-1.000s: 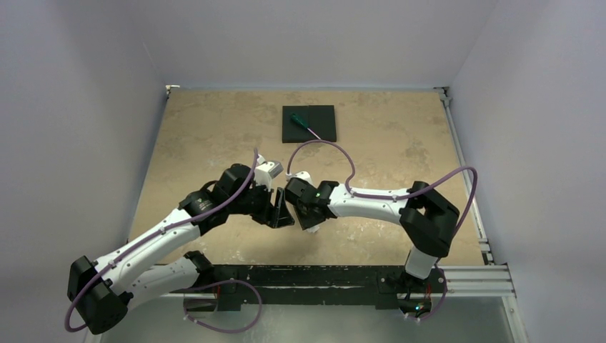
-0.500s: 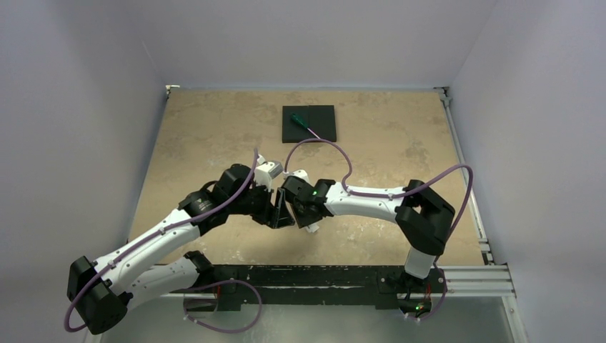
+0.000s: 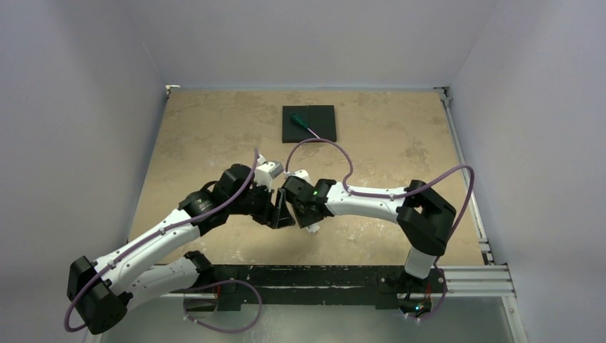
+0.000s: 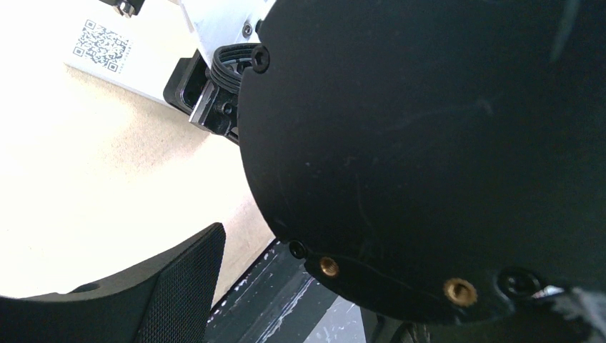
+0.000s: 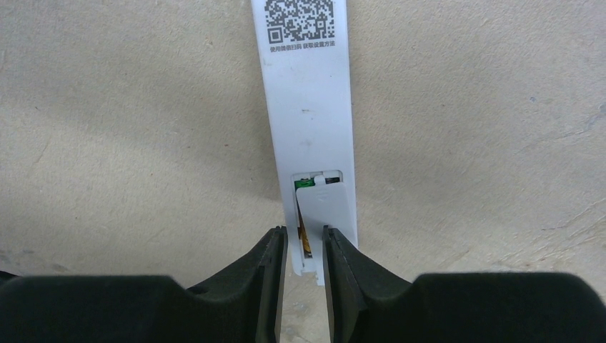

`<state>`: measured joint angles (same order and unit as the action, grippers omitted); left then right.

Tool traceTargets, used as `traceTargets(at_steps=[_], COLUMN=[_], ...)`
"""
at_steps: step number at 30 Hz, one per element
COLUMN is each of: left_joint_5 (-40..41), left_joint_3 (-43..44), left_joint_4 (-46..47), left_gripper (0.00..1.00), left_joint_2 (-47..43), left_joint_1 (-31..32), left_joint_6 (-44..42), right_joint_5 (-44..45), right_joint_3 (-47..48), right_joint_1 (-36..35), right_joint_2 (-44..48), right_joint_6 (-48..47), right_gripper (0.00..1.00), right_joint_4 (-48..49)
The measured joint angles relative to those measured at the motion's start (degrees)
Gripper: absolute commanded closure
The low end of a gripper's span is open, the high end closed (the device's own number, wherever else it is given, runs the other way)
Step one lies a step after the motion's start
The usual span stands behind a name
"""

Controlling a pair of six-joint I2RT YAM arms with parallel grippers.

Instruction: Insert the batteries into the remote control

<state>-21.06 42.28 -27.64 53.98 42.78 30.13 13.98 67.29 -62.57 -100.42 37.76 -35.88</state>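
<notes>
The right end effector (image 5: 304,246) was found with its jaws narrowly parted. One finger (image 5: 275,261) stood at the left edge of the remote (image 5: 307,100) and the other over its near end. No grip on anything could be confirmed.

The remote was seen lying flat on the bench (image 3: 200,128), back upward. Its length ran away from the fingers, with the QR label at the far end. The cover (image 5: 327,211) lay askew over the bay at the near end, leaving a gap along its left and top. In that gap a goldish sliver of battery (image 5: 301,225) was noted, with a green patch above it. How many cells were seated could not be told.

The left end effector (image 3: 279,212) was placed close against the right one, near the middle of the bench. Only one of its fingers (image 4: 179,286) was shown in the wrist view. The rest was blocked by the black housing of the right arm (image 4: 429,143), so its opening could not be told.

Well apart, at the far side, a black pad (image 3: 321,118) was recorded, with a screwdriver (image 3: 304,123) lying on it.
</notes>
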Motion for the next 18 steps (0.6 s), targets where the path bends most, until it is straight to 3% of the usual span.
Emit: traceTargets(at_steps=[18], left_joint_5=[-1.2], left_joint_3=[0.0], left_joint_4=[1.7], left_gripper=[0.36], left_joint_2=[0.0], left_joint_1=[0.4], left_joint_6=[-0.8], right_joint_5=[1.7], right_joint_3=[-2.3], right_joint_1=[-0.2], right_joint_2=[3.3], right_joint_6=[1.3], right_gripper=[0.61], right_joint_4=[-1.3])
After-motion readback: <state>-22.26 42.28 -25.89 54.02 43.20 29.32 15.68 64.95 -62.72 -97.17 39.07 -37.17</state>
